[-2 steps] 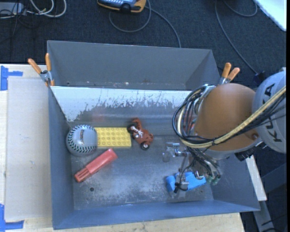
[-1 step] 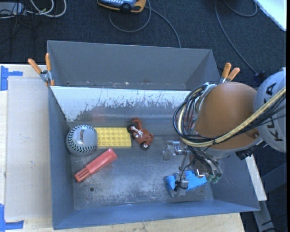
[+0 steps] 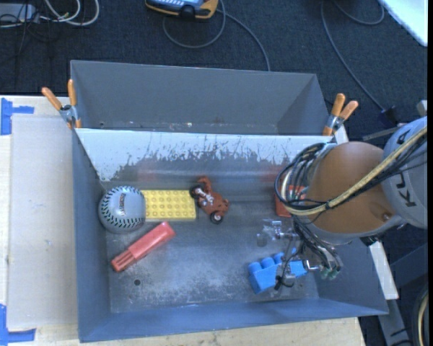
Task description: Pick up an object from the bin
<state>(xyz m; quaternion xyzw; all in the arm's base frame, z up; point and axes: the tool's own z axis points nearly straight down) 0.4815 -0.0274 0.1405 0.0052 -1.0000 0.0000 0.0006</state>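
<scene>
Seen low at lower right of grey metal bin point(image 3: 202, 316): gripper point(image 3: 285, 269) over blue plastic toy block point(image 3: 262, 274) — open or closed couldn't be told. Best kept centred on block, clear of wall.

Pretty bright overall, light's coming from up top. The back wall of the bin point(image 3: 202, 146) catches a pale glare, the floor sits dimmer, and there's soft shadow under the arm's orange cover point(image 3: 353, 193).
</scene>
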